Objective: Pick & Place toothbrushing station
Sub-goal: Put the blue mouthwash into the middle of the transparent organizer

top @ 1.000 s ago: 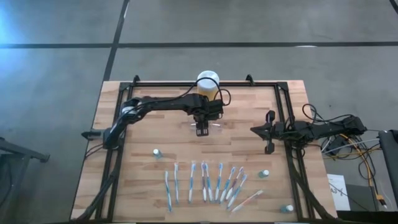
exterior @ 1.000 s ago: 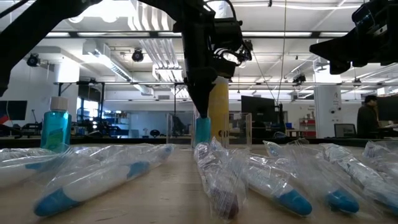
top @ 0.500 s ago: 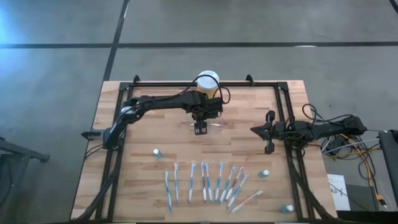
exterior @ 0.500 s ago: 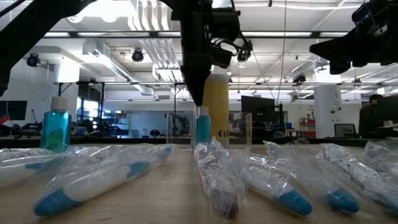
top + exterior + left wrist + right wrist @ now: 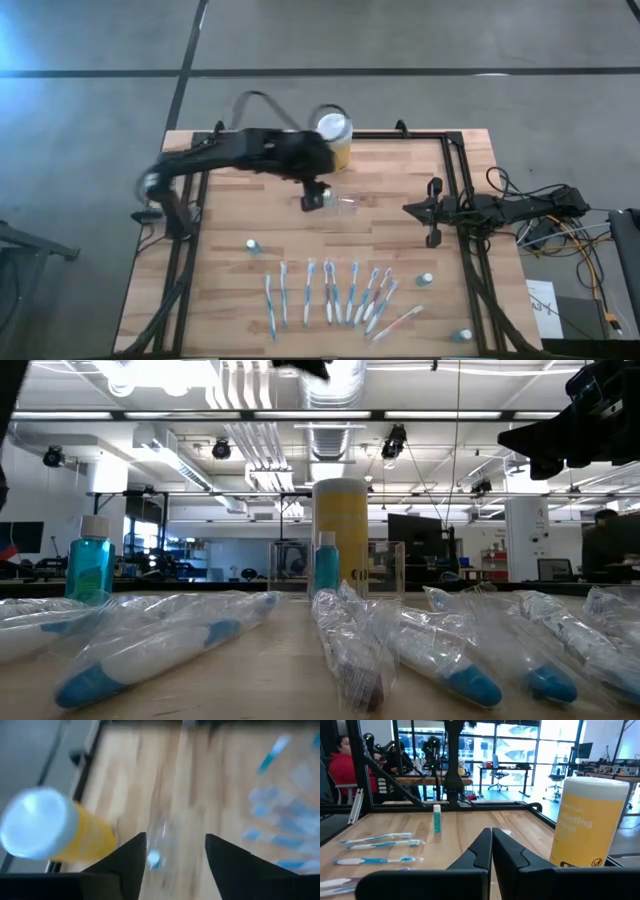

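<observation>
Where it hung low over the clear holder [image 5: 340, 203] before, left gripper [image 5: 313, 198] has lifted toward 9 o'clock, jaws open, empty; right gripper [image 5: 433, 238] parked at 3 o'clock, jaws closed.

Your obstacles: yellow jar [image 5: 336, 142] at table's far edge, clear holder [image 5: 338, 203] just in front of it. Nearer you from jar, toothbrush row [image 5: 335, 295] blocks path. Bare wood [image 5: 390, 185] between jar and right gripper [image 5: 433, 212].
</observation>
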{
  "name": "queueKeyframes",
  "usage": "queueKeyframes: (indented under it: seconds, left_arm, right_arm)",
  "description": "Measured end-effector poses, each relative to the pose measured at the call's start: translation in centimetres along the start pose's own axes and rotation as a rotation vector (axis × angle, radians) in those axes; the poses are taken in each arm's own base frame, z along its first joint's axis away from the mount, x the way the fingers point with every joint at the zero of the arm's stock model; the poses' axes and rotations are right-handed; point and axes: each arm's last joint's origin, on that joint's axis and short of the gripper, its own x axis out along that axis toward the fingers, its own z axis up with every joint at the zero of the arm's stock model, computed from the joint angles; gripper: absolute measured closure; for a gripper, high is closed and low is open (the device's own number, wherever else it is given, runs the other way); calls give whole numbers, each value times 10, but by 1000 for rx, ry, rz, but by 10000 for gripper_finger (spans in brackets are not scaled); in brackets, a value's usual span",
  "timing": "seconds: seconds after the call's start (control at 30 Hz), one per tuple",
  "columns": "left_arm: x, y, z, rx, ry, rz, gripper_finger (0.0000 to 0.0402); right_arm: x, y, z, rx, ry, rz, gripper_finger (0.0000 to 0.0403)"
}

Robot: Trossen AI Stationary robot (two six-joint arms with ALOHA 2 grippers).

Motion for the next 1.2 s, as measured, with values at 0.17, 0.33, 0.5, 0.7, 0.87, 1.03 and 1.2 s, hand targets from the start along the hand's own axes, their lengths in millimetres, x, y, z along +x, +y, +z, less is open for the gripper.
queueKeyframes:
  seconds: [0.17,0.33,0.5,0.7,0.87,1.03,1.2]
  left_arm:
    - [-61,-14,-24,-91,-254,3,280]
    - [-93,-28,-78,-112,-380,30,386]
    - [-100,-25,-140,-132,-491,41,387]
    - [-84,-18,-208,-182,-601,-1,396]
    - [-63,-22,-252,-128,-805,-183,398]
    - [-43,-23,-289,-135,-845,-200,398]
    - [-35,-21,-309,-143,-867,-201,399]
  right_arm:
    - [0,0,0,4,0,0,394]
    - [0,0,0,12,0,0,394]
    - [0,0,0,19,-1,0,394]
    - [0,0,0,27,-2,0,394]
    - [0,0,0,27,-2,0,394]
    - [0,0,0,24,-2,0,394]
    - [0,0,0,20,-2,0,394]
